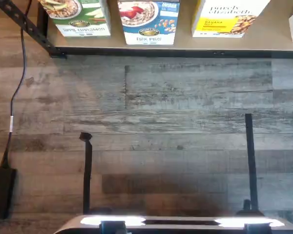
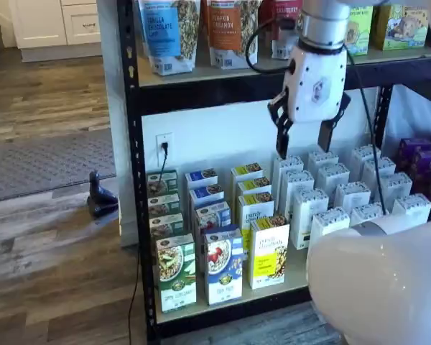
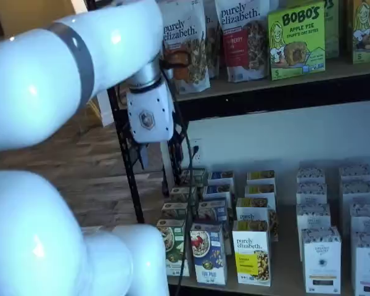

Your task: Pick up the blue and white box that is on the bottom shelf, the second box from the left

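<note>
The blue and white box point(image 2: 223, 266) stands upright at the front of the bottom shelf point(image 2: 296, 279), between a green-and-white carton and a yellow one. It also shows in the other shelf view point(image 3: 208, 253), and the wrist view catches its lower part point(image 1: 149, 22) behind the shelf's black front beam point(image 1: 185, 50). My gripper point(image 2: 302, 146) hangs well above the box and to its right, level with the beam of the higher tier. A plain gap shows between its two black fingers and nothing is in them.
A green-and-white carton point(image 2: 176, 273) and a yellow carton point(image 2: 269, 253) flank the box, with more rows behind. White cartons point(image 2: 330, 194) fill the shelf's right. A white arm link point(image 2: 381, 287) covers the lower right. A cable and black adapter point(image 1: 0, 190) lie on the floor.
</note>
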